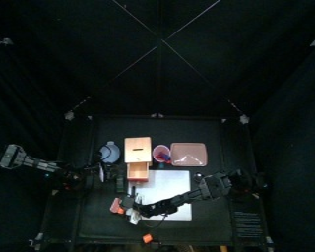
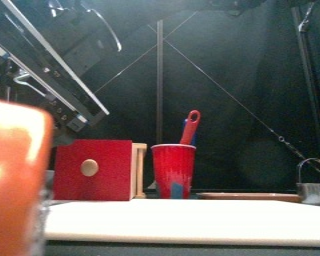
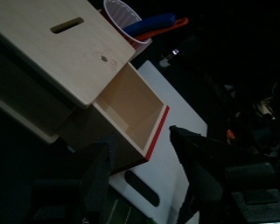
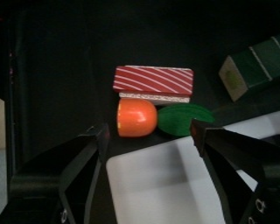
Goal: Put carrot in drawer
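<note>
Hovering with jaws spread wide and empty, the right gripper (image 4: 149, 144) frames the carrot (image 4: 136, 116), which lies just beyond its fingertips on the dark tabletop (image 4: 60, 87), touching a green piece (image 4: 185, 117) and a red-striped block (image 4: 154, 80). Farther off, the left gripper (image 3: 149, 157), also wide open and empty, faces the drawer (image 3: 129, 107), pulled out of its wooden box (image 3: 55, 66).

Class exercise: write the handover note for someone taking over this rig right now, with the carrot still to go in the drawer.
Left tool: open, empty, facing the drawer, which is already pulled out and looks empty.
Right tool: open, empty, hovering over the carrot.
The carrot lies on the black table beside a green piece and a red-and-white striped block.
Done: drawer opened.
Left: grasp carrot, drop it in the drawer.
</note>
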Tool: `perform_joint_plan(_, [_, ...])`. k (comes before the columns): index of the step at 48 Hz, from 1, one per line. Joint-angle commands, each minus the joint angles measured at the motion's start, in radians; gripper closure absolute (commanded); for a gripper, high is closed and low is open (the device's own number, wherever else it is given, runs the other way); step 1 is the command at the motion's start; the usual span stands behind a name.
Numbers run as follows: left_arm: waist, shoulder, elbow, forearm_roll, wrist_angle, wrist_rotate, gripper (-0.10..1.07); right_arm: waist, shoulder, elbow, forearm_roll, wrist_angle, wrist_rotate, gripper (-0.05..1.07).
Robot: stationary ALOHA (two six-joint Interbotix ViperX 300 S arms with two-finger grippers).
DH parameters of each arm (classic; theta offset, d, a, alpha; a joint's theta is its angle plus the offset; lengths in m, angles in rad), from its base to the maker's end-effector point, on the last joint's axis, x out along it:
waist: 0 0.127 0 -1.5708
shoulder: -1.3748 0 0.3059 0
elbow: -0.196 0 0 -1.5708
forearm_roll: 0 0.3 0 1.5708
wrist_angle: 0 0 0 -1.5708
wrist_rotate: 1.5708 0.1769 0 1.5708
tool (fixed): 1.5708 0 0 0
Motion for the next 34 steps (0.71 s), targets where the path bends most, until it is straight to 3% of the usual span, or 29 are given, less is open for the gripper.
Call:
perform_joint_plan(1, [0.002, 0.0, -0.011, 0.005, -0.005, 0.002, 0.1, -0.005, -0.015, -0.057, 0.048, 0.018, -0.051, 0.0])
perform_joint_plan(15, [0.002, 0.0, -0.008, 0.005, -0.002, 0.003, 0.1, -0.009, 0.032, -0.138, 0.107, 0.1, -0.167, 0.0])
perform_joint_plan(34, [0.005, 0.0, -0.006, 0.005, 0.023, 0.003, 0.1, -0.012, 0.069, -0.169, 0.109, 0.12, -0.172, 0.01])
